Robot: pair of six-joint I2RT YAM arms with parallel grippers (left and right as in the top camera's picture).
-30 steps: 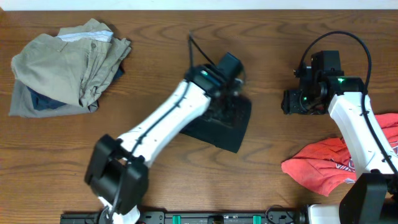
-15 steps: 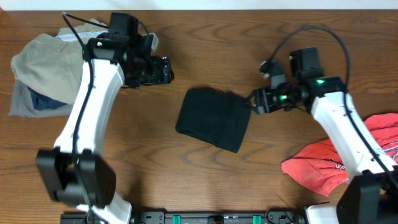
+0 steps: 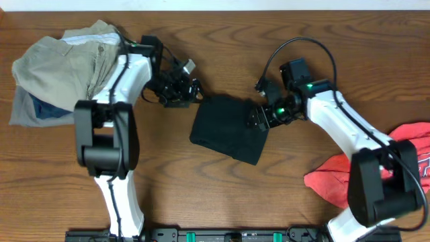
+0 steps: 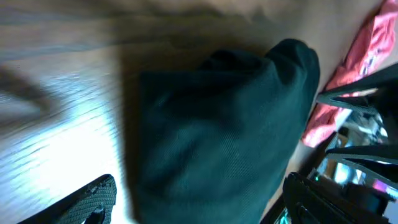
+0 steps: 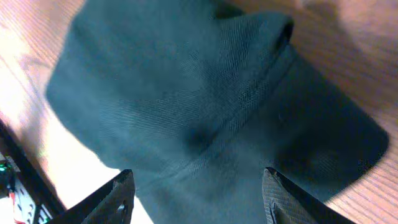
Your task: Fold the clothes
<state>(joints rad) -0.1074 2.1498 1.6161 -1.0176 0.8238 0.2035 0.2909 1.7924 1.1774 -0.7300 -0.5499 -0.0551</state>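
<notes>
The black shirt lies folded into a small rectangle in the middle of the table. It fills the left wrist view and the right wrist view. My left gripper is open just off the shirt's top left corner, its fingers spread in the left wrist view. My right gripper is open over the shirt's top right corner, its fingers straddling the cloth in the right wrist view. Neither holds anything.
A pile of khaki and blue garments lies at the far left. A red printed tee lies crumpled at the right front, also showing in the left wrist view. Cables arc above the right arm.
The left arm swung from over the shirt to the khaki pile, then came back beside the shirt's left corner. The right gripper moved left onto the shirt's right corner.
</notes>
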